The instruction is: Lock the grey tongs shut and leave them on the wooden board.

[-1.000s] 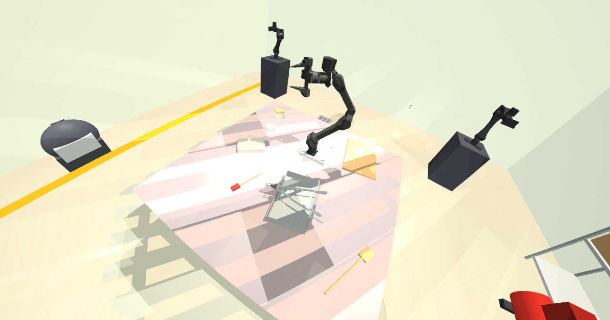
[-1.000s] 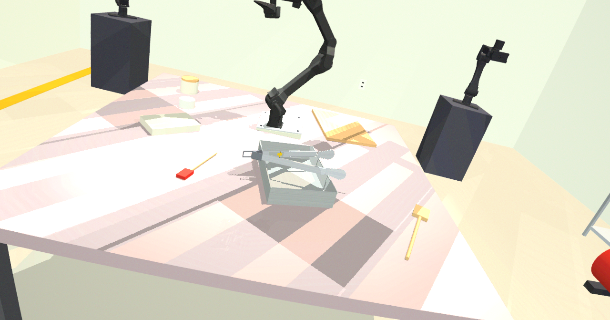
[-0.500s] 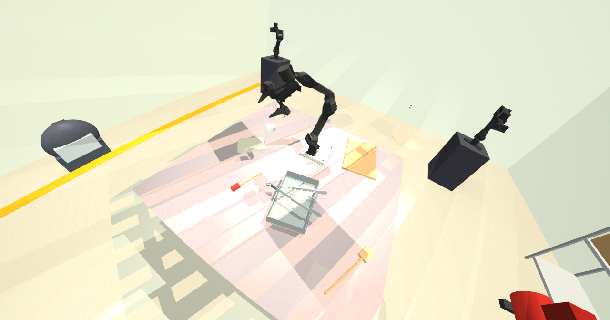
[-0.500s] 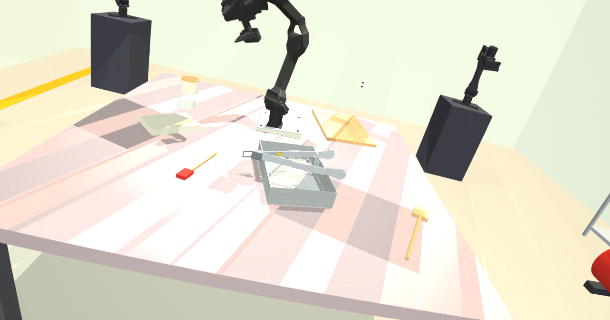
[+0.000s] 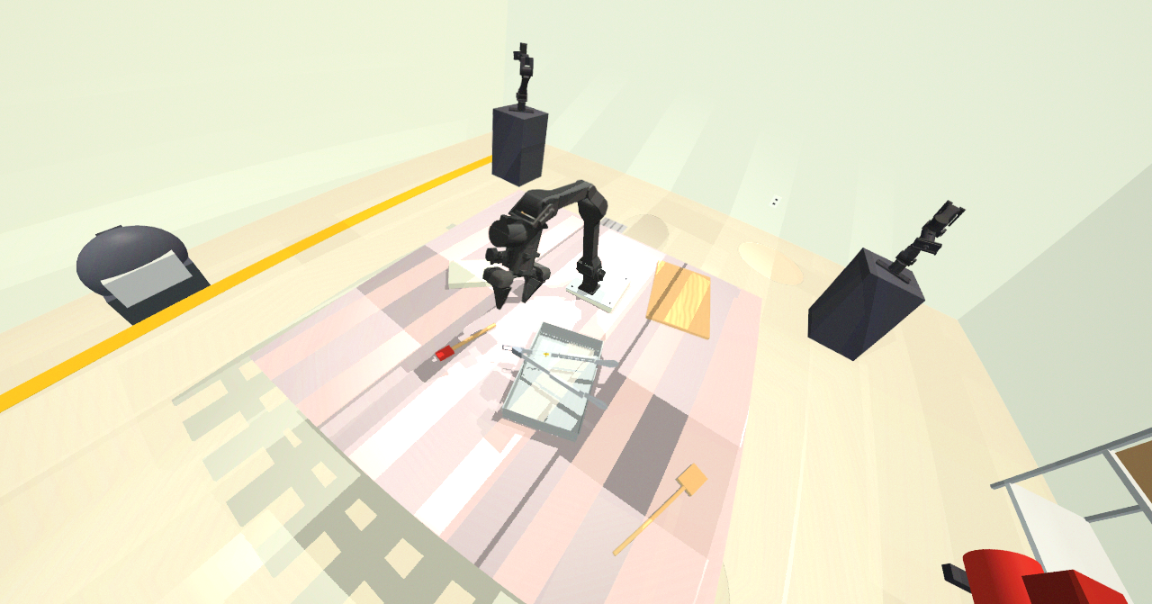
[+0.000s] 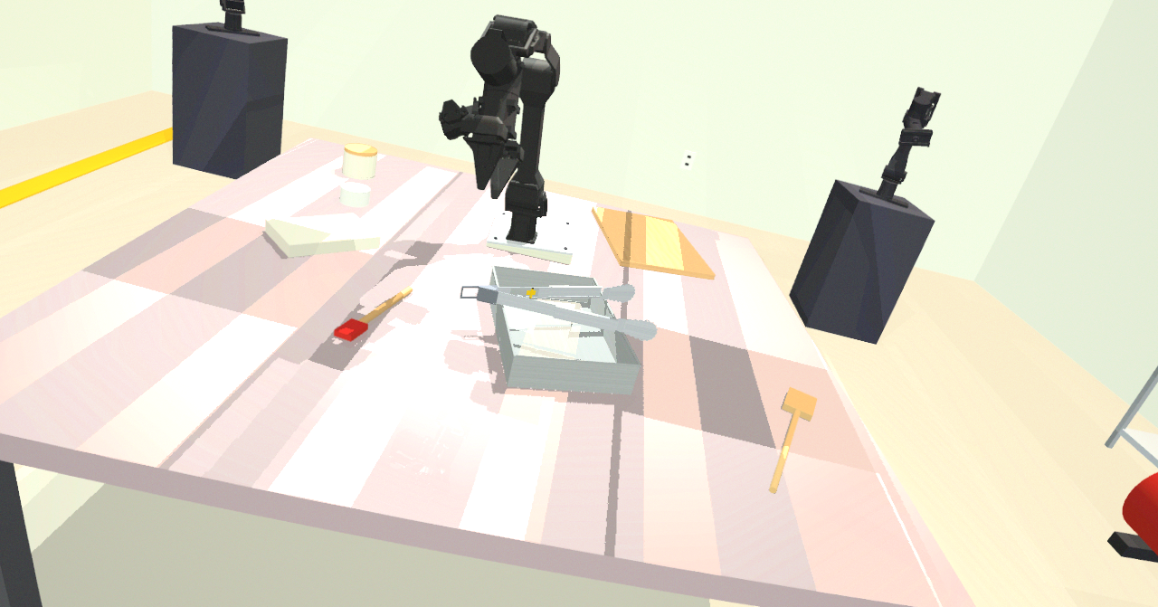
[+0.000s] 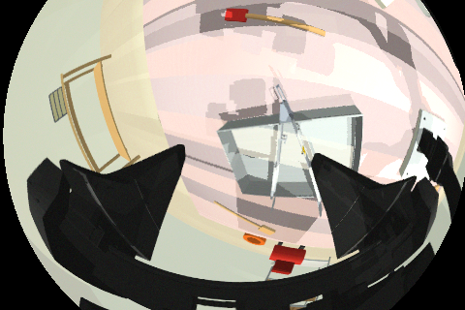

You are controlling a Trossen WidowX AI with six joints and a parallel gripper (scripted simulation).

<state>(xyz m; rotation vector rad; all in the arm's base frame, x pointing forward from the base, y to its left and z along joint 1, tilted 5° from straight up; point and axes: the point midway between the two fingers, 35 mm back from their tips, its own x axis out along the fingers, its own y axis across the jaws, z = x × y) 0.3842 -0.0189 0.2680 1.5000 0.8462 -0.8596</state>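
The grey tongs (image 5: 583, 358) (image 6: 566, 312) (image 7: 285, 115) lie open across the roasting tin (image 5: 539, 428) (image 6: 571, 374) (image 7: 329, 112). Their hinge end with a wire loop overhangs the tin's left side, and their two scalloped tips overhang its right side in the exterior view. A small yellow mark is on one arm. My gripper (image 5: 514, 303) (image 6: 489, 192) (image 7: 252, 156) is open and empty. It points down, high above the table, over the tin's left side and in front of the arm's base. The wooden board (image 5: 692, 302) (image 6: 663, 239) lies flat to the right of the base with nothing on it.
A red-headed brush (image 5: 444, 352) (image 6: 351, 329) (image 7: 236, 15) lies left of the tin. A wooden mallet (image 5: 691, 480) (image 6: 799, 403) (image 7: 266, 229) lies at the front right. A pale block (image 6: 308, 239) and two round containers, one orange-topped (image 6: 359, 163), stand at the back left.
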